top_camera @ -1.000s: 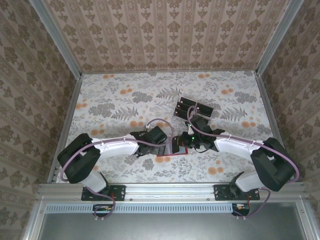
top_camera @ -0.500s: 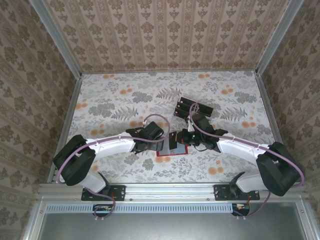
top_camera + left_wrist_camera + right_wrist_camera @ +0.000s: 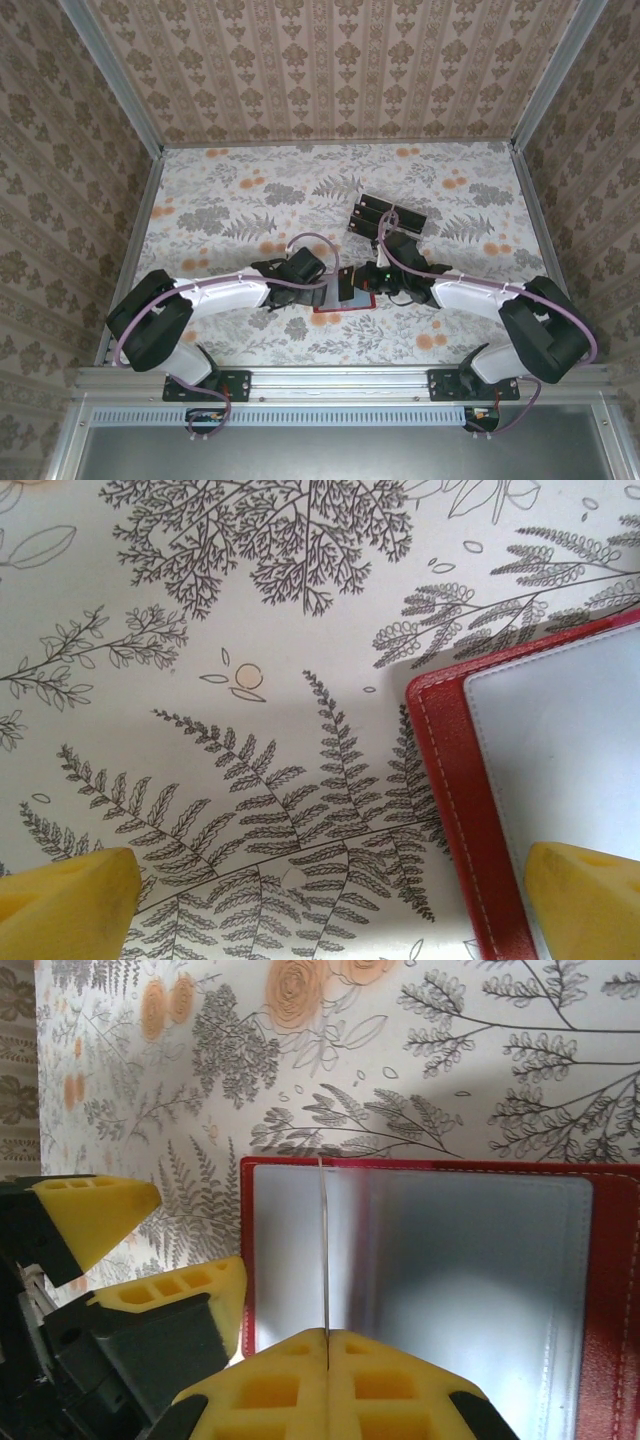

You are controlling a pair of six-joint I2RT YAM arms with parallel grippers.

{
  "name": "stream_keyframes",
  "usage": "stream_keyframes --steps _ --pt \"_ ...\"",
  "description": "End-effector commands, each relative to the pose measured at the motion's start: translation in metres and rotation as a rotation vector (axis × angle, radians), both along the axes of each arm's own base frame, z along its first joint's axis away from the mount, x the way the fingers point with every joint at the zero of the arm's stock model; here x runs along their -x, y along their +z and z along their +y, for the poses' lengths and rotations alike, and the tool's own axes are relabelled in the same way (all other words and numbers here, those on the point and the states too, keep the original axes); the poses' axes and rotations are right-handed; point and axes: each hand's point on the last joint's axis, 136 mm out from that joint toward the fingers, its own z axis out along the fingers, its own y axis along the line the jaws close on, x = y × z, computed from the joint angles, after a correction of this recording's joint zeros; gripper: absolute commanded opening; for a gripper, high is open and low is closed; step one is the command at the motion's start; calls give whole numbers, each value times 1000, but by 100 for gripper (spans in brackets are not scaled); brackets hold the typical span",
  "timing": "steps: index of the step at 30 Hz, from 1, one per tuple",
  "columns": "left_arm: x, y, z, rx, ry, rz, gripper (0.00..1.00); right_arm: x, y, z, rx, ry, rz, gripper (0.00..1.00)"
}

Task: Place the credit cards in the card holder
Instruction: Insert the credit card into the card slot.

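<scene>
Though the card holder (image 3: 615, 1290) lies flat, one card (image 3: 323, 1250) stands edgewise.

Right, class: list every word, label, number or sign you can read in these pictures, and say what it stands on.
No text can be read anywhere.
card holder: plain red and grey, no print.
far credit cards: too small to read.
single credit card: edge-on, no face shows.
tablecloth: leaves and flowers only.

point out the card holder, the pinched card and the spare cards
card holder (image 3: 460, 1260), right wrist view, grey inner panel
pinched card (image 3: 325, 1250), right wrist view, its thin edge
spare cards (image 3: 370, 211), top view, black faces
</scene>
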Motion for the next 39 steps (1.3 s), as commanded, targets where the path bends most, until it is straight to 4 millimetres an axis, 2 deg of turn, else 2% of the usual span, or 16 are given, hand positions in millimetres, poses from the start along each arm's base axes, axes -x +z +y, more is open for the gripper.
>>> stream_keyframes --steps 1,23,39 --pt "2 -6 8 -31 3 14 100 0 -3 2 -38 6 0 0" --pt "5 -20 17 -88 26 39 100 3 -18 1 -72 25 22 0" --pt "5 -21 17 -93 27 42 100 8 -27 -8 -69 16 38 0"
